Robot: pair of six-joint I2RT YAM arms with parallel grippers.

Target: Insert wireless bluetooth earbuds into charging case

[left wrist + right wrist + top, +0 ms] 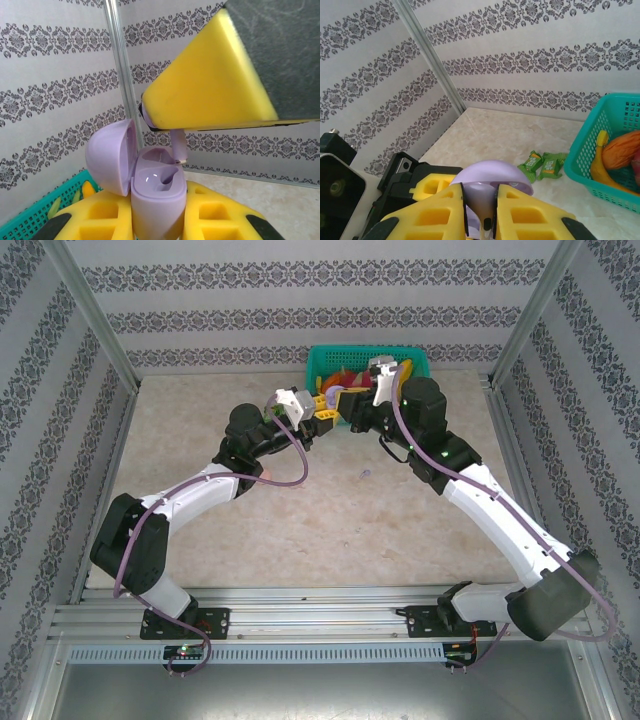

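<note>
Glossy lilac egg-shaped case [150, 187], lid open, gripped by left claw [159, 225]; right claw [481, 206] pinches smooth lilac earbud [178, 145] above it. Right wrist view adds teal mesh basket [586, 151].

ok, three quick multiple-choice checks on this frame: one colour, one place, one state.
1. Basket colour? A) red B) teal C) white
2. Where is the lilac case? A) between the left claw's fingers B) inside the basket C) on the floor
3. The case's lid? A) shut B) open C) missing

Answers: 1 B, its mesh wall is teal. 2 A, yellow fingers flank the case in the left wrist view. 3 B, the lid is hinged back and the pockets show, with the right claw holding a lilac earbud at the opening.
</note>
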